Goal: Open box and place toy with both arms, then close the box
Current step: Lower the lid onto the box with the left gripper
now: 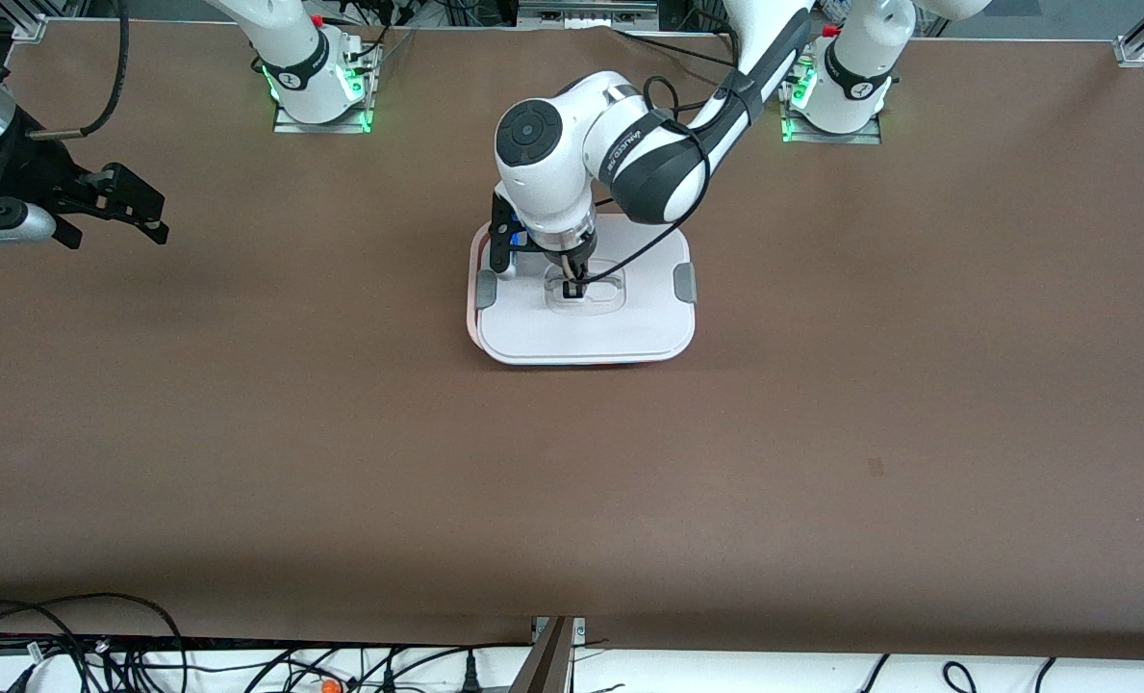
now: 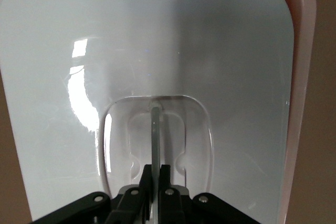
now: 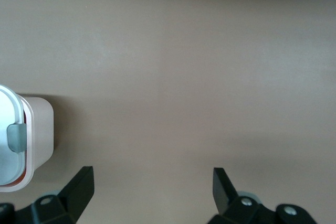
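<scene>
The box (image 1: 586, 332), a pinkish tub under a white lid (image 2: 220, 77), stands mid-table nearer the robots' bases. My left gripper (image 1: 572, 287) reaches down into the lid's clear recess and is shut on the thin handle bar (image 2: 155, 129); in the left wrist view both fingers (image 2: 146, 178) pinch that bar. Grey clips (image 1: 685, 282) sit on the lid's two short sides. My right gripper (image 1: 114, 226) hangs open and holds nothing, over bare table at the right arm's end; its wrist view shows the box's corner (image 3: 41, 129) and one clip (image 3: 17, 136). The toy is out of view.
Brown table surface (image 1: 822, 433) spreads all round the box. Cables (image 1: 100, 645) run along the table's edge nearest the front camera. The arms' bases (image 1: 317, 91) with green lights stand along the edge farthest from it.
</scene>
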Tool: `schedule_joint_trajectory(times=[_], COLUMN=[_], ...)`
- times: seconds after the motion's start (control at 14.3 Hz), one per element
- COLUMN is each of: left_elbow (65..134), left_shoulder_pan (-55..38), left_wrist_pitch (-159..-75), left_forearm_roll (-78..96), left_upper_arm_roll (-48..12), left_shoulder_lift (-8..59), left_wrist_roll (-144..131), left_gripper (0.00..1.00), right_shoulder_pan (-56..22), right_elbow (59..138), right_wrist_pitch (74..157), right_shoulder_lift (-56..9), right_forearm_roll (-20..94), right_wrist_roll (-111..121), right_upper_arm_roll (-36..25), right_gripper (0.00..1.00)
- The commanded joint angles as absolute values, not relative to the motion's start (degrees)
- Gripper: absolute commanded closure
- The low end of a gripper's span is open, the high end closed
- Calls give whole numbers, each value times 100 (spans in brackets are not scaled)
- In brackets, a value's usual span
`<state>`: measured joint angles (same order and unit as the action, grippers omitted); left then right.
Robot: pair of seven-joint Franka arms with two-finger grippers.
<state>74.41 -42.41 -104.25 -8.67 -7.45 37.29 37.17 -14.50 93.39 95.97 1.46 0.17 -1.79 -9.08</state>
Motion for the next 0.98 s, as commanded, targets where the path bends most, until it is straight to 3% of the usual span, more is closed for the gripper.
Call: schedule_joint_trajectory(times=[0.0,0.91], left_elbow=[7348,7330], left_shoulder_pan=[-4394,-4307], left_wrist_pitch=[-10652,-10679], left_forearm_roll=[-896,-589], left_upper_arm_roll=[-756,-756], left_shoulder_lift=[3876,3709], left_wrist_roll=[3621,3691], left_gripper=[100,100], right_shoulder_pan=[-1433,-1433], right_elbow=[9202,9220], right_wrist_pitch=[9492,9483], right_shoulder_lift=[97,97], right_forearm_roll=[-9,9], right_wrist_roll=[-114,-114], right_upper_arm_roll=[-879,-861], right_gripper=[0,0])
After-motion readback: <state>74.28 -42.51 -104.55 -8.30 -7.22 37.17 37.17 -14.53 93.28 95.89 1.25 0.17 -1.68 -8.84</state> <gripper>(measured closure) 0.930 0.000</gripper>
